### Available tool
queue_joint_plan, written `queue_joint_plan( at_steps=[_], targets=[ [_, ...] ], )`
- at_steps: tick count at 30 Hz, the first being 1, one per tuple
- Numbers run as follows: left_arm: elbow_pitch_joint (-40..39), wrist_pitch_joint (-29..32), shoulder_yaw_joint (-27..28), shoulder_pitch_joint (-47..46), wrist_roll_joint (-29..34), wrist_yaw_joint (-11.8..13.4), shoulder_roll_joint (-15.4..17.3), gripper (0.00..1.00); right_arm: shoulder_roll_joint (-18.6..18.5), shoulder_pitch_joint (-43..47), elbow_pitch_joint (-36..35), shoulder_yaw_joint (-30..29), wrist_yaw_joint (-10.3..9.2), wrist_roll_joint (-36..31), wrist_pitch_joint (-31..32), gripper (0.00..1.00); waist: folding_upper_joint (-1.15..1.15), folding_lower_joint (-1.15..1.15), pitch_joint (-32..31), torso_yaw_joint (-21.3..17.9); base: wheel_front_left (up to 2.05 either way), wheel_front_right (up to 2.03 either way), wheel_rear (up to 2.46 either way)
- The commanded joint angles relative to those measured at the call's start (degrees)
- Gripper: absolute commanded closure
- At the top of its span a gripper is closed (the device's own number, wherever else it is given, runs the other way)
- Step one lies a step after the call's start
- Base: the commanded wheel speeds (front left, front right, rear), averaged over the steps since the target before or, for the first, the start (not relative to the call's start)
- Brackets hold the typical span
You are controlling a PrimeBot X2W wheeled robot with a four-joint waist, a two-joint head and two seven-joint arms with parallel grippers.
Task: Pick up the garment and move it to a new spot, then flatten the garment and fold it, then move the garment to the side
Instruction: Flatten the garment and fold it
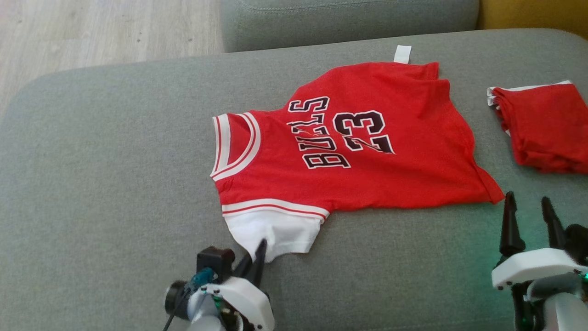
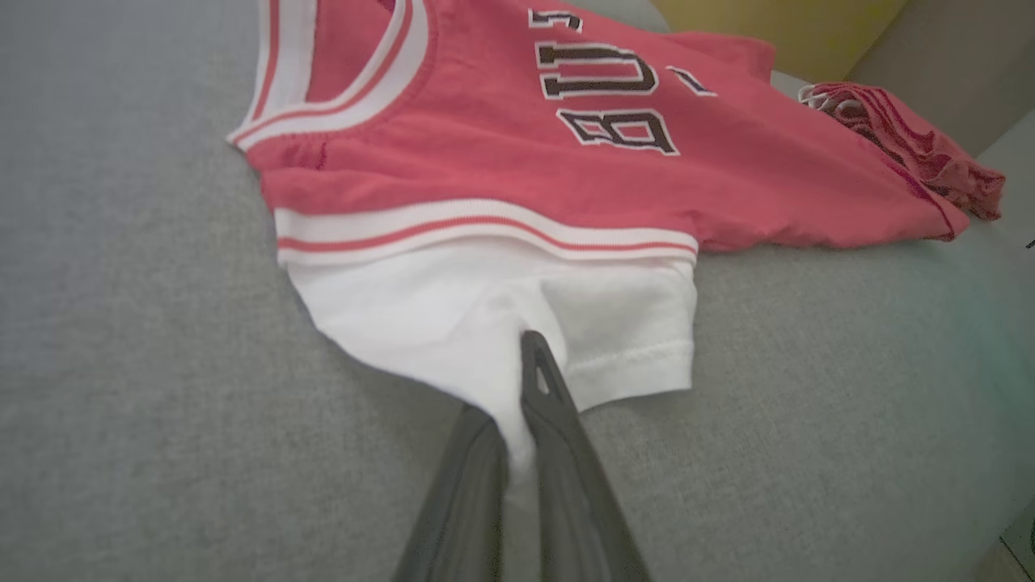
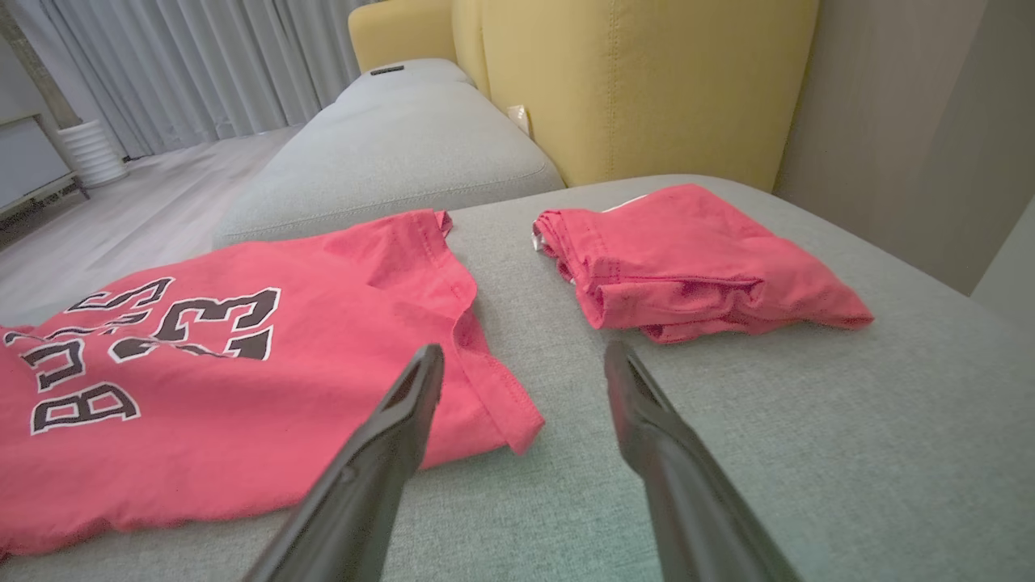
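The jersey [image 1: 367, 151] lies spread on the grey sofa [image 1: 115, 184]. At the jersey's near edge, the left gripper [image 1: 258, 250] is pinched on its white sleeve [image 1: 271, 230]. The right gripper [image 1: 527, 198] hovers, fingers spread, just beside the jersey's hem corner. A folded red garment [image 1: 546, 128] lies near that hem.

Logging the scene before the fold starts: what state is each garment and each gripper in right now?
red Bulls jersey: spread out, print side up, lightly wrinkled, far sleeve tucked under.
white sleeve: edge pinched by the left gripper.
left gripper: shut on the white sleeve.
right gripper: open, holding nothing, beside the jersey's hem corner.
folded red garment: folded, lying apart from the jersey.
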Motion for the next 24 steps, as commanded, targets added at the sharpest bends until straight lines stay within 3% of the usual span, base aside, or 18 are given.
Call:
queue_joint_plan(
  at_steps=[1, 6, 12, 16, 24],
  targets=[
    [-2.0, -1.0, 2.1, -3.2, 0.9, 0.5, 0.6, 1.00, -0.4, -2.3, -1.4, 1.5, 0.39, -0.2, 0.2, 0.00, 0.00, 0.00, 0.0, 0.1, 0.00, 0.00, 0.00],
    [-6.5, -2.4, 5.3, -3.6, 2.2, 2.4, 0.8, 1.00, -0.4, -2.4, -0.1, 1.6, 0.39, -0.3, 0.7, 0.00, 0.00, 0.00, 0.1, 0.2, 0.00, 0.00, 0.00],
    [-17.7, -2.5, 12.0, -1.6, 6.5, 4.6, 0.4, 1.00, -0.4, -2.9, 1.1, 1.1, 0.39, 0.3, 0.1, 0.00, 0.00, 0.00, 0.3, 0.5, 0.00, 0.00, 0.00],
    [-22.6, -2.5, 14.7, 0.3, 8.3, 4.4, 0.0, 1.00, -0.4, -4.3, 2.8, 0.6, 0.39, 1.3, -0.1, 0.00, 0.00, 0.00, 0.5, 0.7, 0.00, 0.00, 0.00],
    [-23.8, -2.5, 14.5, 1.5, 8.7, 3.0, -0.2, 1.00, -0.4, -7.9, 9.9, 4.0, 0.39, 4.3, 0.4, 0.00, 0.00, 0.00, 1.3, 1.3, 0.00, 0.00, 0.00]
  ],
)
